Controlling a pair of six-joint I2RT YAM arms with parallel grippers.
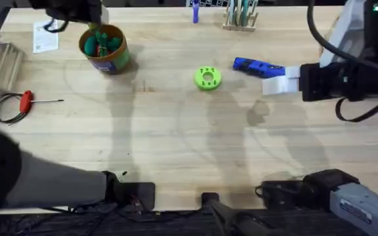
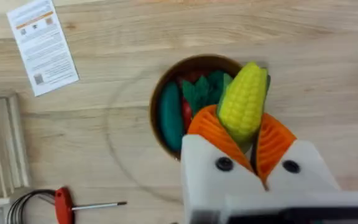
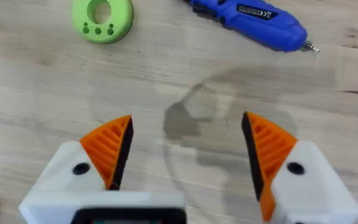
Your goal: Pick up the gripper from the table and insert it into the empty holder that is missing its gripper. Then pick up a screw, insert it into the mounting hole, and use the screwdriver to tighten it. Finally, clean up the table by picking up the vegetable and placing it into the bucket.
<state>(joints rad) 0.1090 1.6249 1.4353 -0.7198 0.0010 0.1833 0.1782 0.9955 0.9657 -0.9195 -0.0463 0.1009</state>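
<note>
Left gripper (image 2: 244, 140): you are seeing its jaws clenched on the corn (image 2: 244, 99), the orange ribbed pads (image 2: 213, 134) pressing both sides of the cob's lower end while the tip is pointing away from the wrist.
Corn: it is hanging directly above the bucket (image 2: 157, 115), over the can's open mouth and not yet inside.
Bucket: it is standing at the far left of the surface (image 1: 176, 144); you are looking down at green toy vegetables (image 2: 173, 115) and something red already lying in it.
Right gripper (image 3: 185, 149): its jaws are standing released, spread wide with nothing between them, hovering over bare wood at the right side.
Screwdriver (image 1: 258, 66): the blue driver is lying flat on the surface just beyond the right gripper, with its metal bit pointing toward that arm.
Green disc (image 1: 207, 77): it is lying near the middle, just beside the driver's other end.
Red-handled tool (image 1: 28, 100): it is lying at the left edge beside a coil of wire (image 1: 2, 108).
Paper card (image 2: 42, 43): it is lying flat near the bucket.
</note>
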